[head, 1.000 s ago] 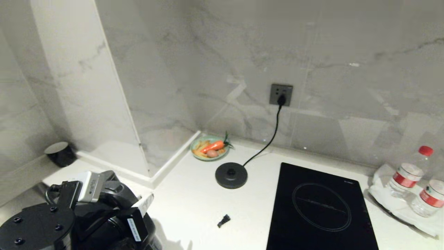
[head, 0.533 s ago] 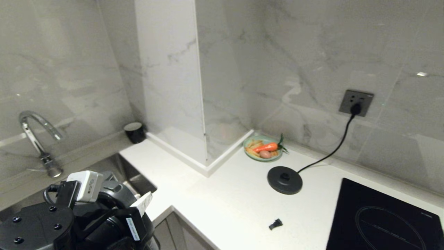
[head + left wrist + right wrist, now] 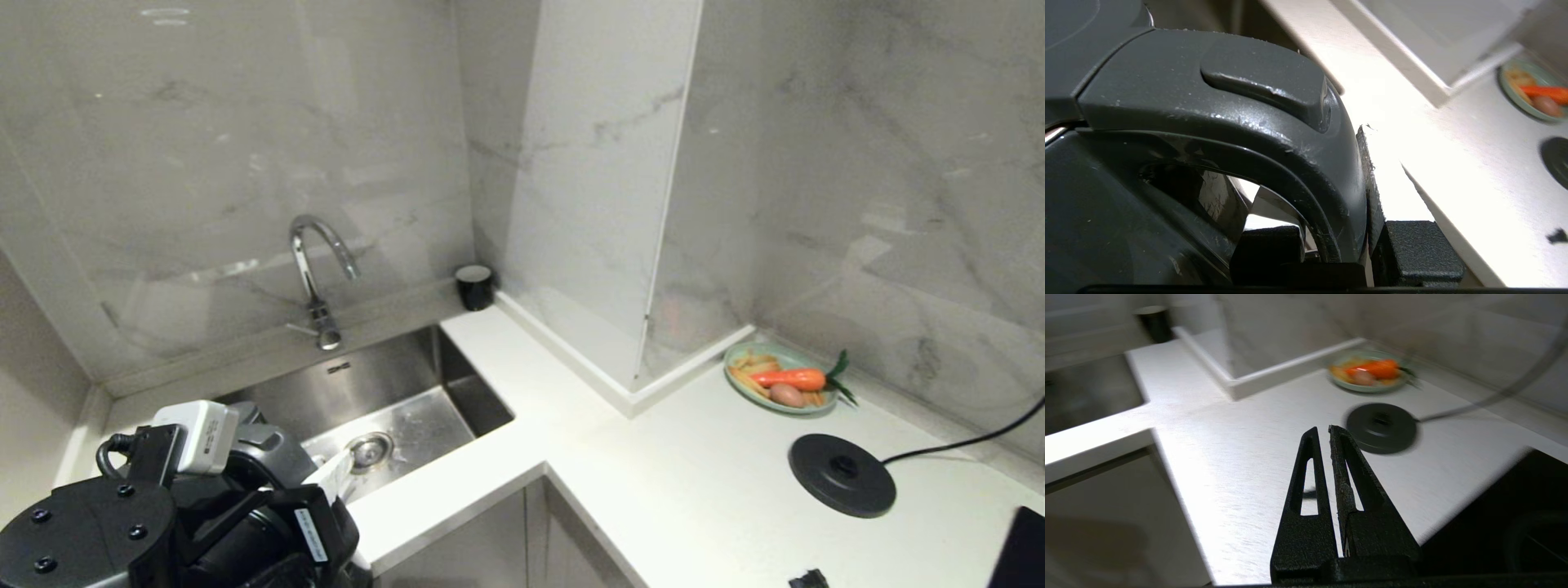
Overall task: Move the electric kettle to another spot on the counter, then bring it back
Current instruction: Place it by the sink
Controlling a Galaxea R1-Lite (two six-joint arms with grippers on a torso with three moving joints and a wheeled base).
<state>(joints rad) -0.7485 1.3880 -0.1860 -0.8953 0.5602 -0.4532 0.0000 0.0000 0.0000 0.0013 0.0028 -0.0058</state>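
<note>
Observed: the electric kettle (image 3: 73,531) sits at the lower left corner of the head view, lid up, carried clear of its base and in front of the sink. The left gripper (image 3: 1339,249) is clamped on the kettle's loop handle (image 3: 1306,171): in the left wrist view one finger (image 3: 1267,249) lies inside the loop and the other finger (image 3: 1412,249) lies against the handle's outer face, with the handle's curved bar squeezed between them. The jaws stand narrowly apart, only as wide as the handle's thickness. The kettle body fills the near side of that view, directly beside the gripper.

The counter (image 3: 669,474) runs in an L around a tiled pillar. The kettle's round black base disc (image 3: 841,475) rests on the counter well apart from the kettle, toward the right, its cord (image 3: 963,441) leading off the right edge. Just behind the disc is a green plate (image 3: 780,380) holding a carrot and other food. The steel sink (image 3: 384,400) is set into the counter's left leg, with a chrome tap (image 3: 314,269) behind it and a small black cup (image 3: 474,287) at the corner by the pillar.

The right gripper (image 3: 1323,435) hangs above the counter near the base disc, its two fingers nearly together and gripping nothing.
</note>
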